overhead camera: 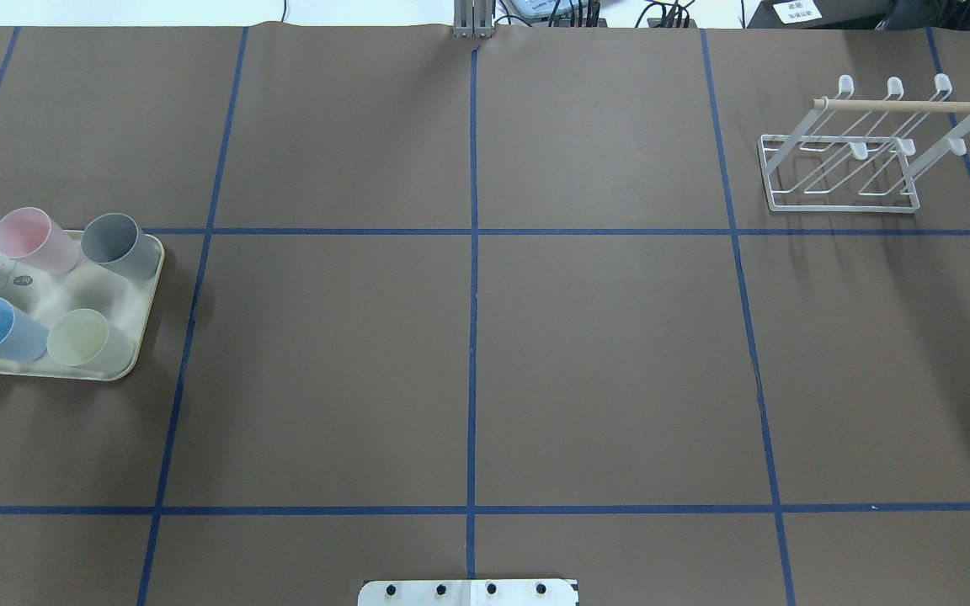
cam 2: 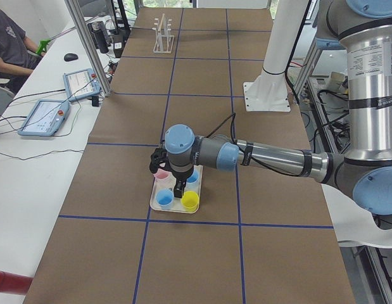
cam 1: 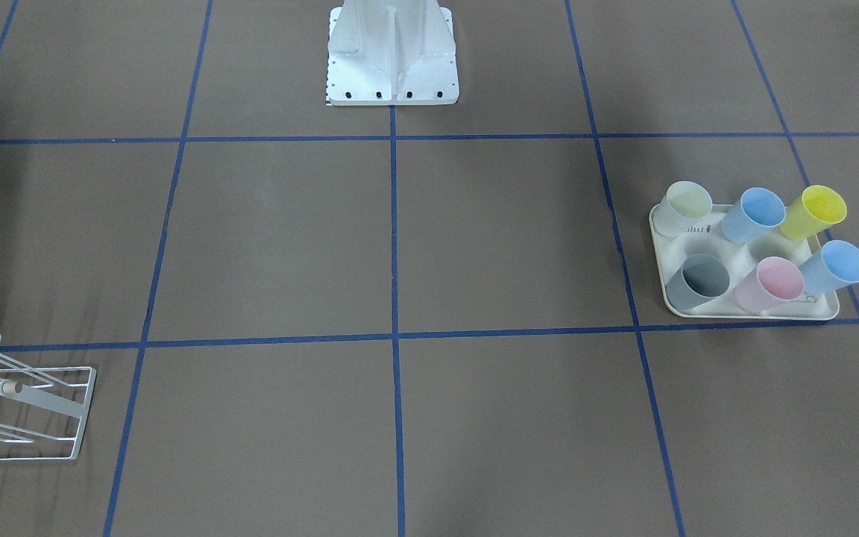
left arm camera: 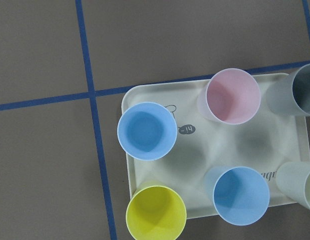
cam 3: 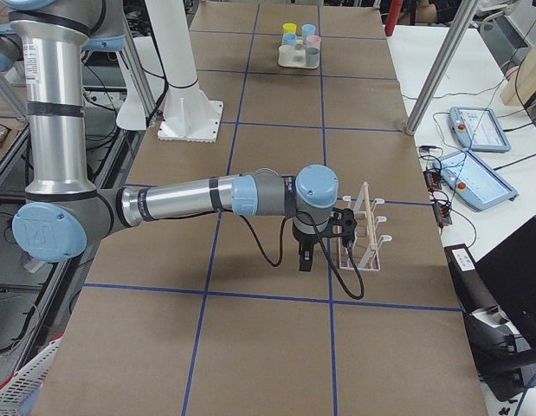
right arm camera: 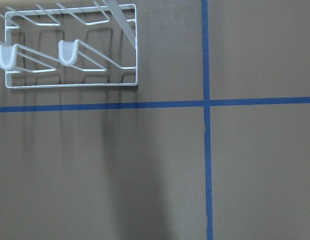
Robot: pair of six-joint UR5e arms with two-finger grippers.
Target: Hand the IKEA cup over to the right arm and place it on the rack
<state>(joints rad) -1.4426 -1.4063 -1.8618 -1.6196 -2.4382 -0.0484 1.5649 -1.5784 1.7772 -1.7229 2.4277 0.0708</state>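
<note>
The left arm (cam 2: 271, 158) hangs over the tray (overhead camera: 157, 261) at the table's left edge, the right arm (cam 3: 190, 198) beside the rack (overhead camera: 906, 105) near the far right corner. Six IKEA cups (cam 1: 754, 215) stand on the tray. Whether the left gripper (cam 2: 178, 190) and right gripper (cam 3: 305, 260) are spread or pressed together cannot be told.

A brown table (overhead camera: 325, 379) is marked into large squares by strips of blue tape (overhead camera: 472, 337). The robot's white base plate (overhead camera: 468, 593) is bolted at its near edge, and one tape line runs straight out from the middle of that plate. Well out to the base plate's left sits a cream tray (overhead camera: 64, 286), its far edge right at a crosswise tape line. Well out to the base plate's right, and farther from it than the tray, a white wire rack (overhead camera: 860, 150) stands just beyond that same crosswise line.
</note>
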